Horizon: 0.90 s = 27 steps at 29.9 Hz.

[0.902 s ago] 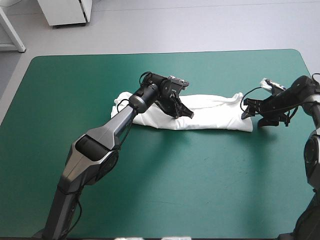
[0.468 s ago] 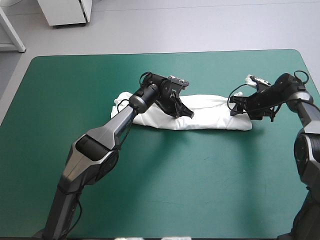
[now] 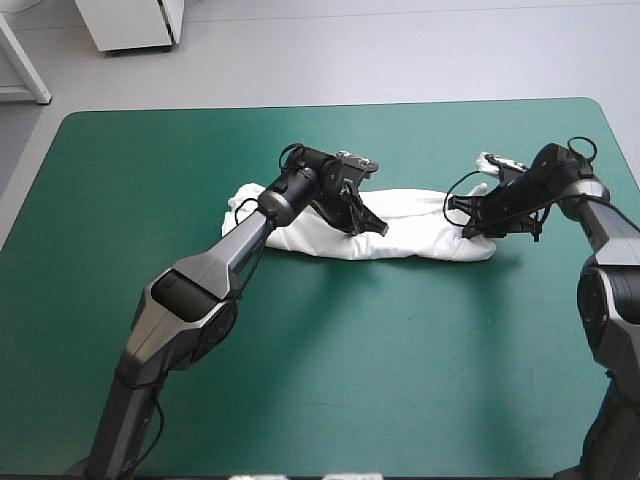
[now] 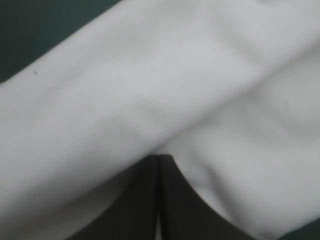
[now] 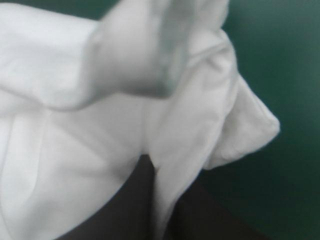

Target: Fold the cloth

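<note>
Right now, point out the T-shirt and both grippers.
T-shirt (image 3: 420, 238), high view, middle of the folded strip.
Left gripper (image 4: 159, 161), left wrist view, tips of the shut fingers.
Right gripper (image 5: 152, 167), right wrist view, fingertips pinching the T-shirt.

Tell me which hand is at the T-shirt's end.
The right hand: it is shut on the T-shirt at its end nearest the table's right edge; the left hand sits near the middle.

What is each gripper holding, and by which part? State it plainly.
Both hold the white short-sleeved cloth T-shirt, which lies folded in a long band. The left gripper pinches a fold near its middle, and the right gripper pinches its end toward the table's right edge.
</note>
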### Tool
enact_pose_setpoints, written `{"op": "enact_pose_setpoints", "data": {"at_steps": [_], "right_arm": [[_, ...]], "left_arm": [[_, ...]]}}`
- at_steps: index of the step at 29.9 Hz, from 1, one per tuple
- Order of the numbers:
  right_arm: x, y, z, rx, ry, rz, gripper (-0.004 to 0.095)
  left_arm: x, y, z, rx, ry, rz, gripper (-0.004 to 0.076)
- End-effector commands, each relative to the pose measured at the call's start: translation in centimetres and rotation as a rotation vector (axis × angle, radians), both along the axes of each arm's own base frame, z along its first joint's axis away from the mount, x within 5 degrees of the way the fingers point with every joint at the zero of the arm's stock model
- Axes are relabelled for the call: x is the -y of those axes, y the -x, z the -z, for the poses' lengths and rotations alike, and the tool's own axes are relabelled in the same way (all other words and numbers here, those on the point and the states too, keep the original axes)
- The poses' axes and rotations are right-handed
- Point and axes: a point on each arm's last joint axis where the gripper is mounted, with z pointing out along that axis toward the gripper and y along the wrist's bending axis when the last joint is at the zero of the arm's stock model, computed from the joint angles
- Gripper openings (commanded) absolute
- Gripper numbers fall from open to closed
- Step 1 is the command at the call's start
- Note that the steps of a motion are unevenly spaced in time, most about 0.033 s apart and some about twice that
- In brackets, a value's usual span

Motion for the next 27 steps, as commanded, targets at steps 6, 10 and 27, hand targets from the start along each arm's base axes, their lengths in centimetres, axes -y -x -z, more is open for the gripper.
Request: {"op": "enact_pose_setpoints", "data": {"at_steps": [6,10,27], "right_arm": [[-1.4,0.7,-10.5,0.223,-0.108,-0.054,-0.0017],[-2.3,1.1,-13.2,0.270,-0.150,-0.090,-0.0017],[-6.3,3.6,-20.1,0.427,-0.207,-0.196,-0.0017]], "left_arm": [[-0.1,0.5,-4.2,0.085,0.071,0.001,-0.0009],[-0.1,0.5,-4.2,0.084,0.071,0.001,-0.0009],[-0.8,0.7,-5.0,0.090,0.037,-0.027,-0.0009]]}}
